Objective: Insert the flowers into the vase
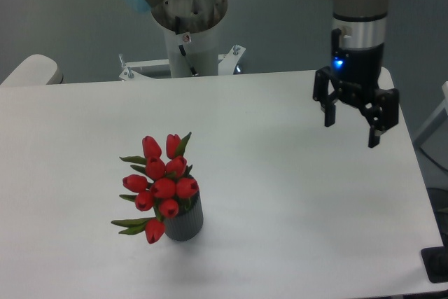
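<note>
flowers point(162, 185) standing in vase point(185, 220), buds leaning out to the left | vase upright on white table point(280, 229), near left-front part | gripper point(352, 129) well apart to the right, above table, fingers spread wide, holding nothing

The flowers point(160, 183) stood in the vase point(186, 221), which was on the table point(280, 201), toward its front left part. The gripper point(351, 133) hung above the table's far right side, well apart from them.
</note>
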Robot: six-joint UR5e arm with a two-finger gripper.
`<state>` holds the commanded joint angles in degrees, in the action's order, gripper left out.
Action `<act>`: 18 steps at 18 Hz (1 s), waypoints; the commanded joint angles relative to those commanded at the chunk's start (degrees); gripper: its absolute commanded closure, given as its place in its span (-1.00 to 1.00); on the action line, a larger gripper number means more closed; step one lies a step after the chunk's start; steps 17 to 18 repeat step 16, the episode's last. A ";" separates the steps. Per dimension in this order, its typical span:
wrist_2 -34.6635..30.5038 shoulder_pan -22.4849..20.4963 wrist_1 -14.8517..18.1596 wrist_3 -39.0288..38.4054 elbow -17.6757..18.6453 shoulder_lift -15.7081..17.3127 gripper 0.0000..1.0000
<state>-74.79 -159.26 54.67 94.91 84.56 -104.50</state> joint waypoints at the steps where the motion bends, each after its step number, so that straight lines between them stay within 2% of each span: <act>1: -0.09 -0.18 0.44 1.75 -0.70 -0.62 -1.00; 5: -0.09 -2.28 1.85 12.55 -1.24 -1.15 -1.00; 7: -0.35 -2.55 1.85 15.55 -0.80 -1.15 -1.00; 10: -2.46 -2.46 1.85 15.65 -0.36 -0.89 -1.00; 18: -2.46 -2.20 1.67 15.65 -0.10 -0.80 -1.00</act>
